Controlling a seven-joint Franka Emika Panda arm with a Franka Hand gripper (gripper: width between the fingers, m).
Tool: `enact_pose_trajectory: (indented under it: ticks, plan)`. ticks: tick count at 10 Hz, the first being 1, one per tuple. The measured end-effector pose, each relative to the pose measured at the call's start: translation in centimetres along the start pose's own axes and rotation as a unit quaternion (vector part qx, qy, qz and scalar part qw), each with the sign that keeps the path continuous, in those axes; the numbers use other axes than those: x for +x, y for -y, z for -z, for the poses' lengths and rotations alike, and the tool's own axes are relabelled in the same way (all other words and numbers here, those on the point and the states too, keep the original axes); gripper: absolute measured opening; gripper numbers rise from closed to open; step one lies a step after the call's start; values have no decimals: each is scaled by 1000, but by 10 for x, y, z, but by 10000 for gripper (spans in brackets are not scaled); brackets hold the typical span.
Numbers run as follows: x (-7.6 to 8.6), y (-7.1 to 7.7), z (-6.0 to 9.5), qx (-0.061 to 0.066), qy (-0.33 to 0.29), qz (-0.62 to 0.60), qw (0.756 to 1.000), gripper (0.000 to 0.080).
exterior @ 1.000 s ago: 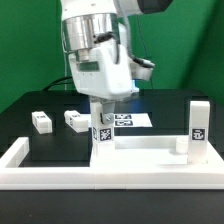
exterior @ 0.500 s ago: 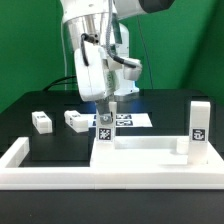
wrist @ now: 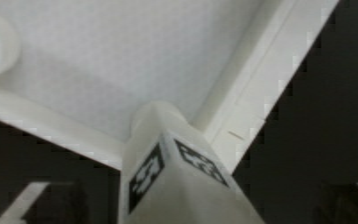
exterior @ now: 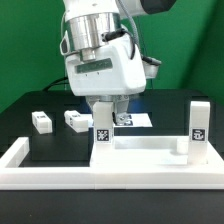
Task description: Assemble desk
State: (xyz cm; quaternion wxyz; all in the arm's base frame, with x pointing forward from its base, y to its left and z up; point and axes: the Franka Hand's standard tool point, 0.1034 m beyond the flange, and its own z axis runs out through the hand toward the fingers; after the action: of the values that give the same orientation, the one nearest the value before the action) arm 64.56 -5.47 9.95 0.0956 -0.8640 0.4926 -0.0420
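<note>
The white desk tabletop (exterior: 150,148) lies flat behind the barrier wall. One white tagged leg (exterior: 102,130) stands upright on its corner at the exterior view's left, and a second leg (exterior: 198,122) stands on the corner at the right. My gripper (exterior: 106,104) hangs straight over the left leg's top, with its fingers on either side of it. In the wrist view the leg (wrist: 179,165) shows corner-on, with a tagged face on each side, and the tabletop (wrist: 140,60) lies beyond it. My gripper (wrist: 190,215) looks open, its fingers standing clear of the leg.
Two loose white legs (exterior: 41,121) (exterior: 76,120) lie on the black table at the exterior view's left. The marker board (exterior: 135,119) lies behind the gripper. The long low white barrier wall (exterior: 100,172) runs along the front and up the left side.
My gripper has turned about its vertical axis over the left leg, first one way, then back. The leg's tag now faces a different way and nothing else has moved.
</note>
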Motion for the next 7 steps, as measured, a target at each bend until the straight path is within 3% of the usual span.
enact_pose_trajectory:
  ticks: [2, 3, 4, 6, 7]
  plan:
    - [0, -1, -1, -1, 0, 74, 997, 648]
    - [0, -2, -1, -8, 2, 151, 988, 648]
    - [2, -2, 1, -24, 4, 249, 968, 649]
    - [8, -7, 2, -30, 10, 410, 912, 649]
    - [6, -8, 0, -30, 11, 429, 903, 649]
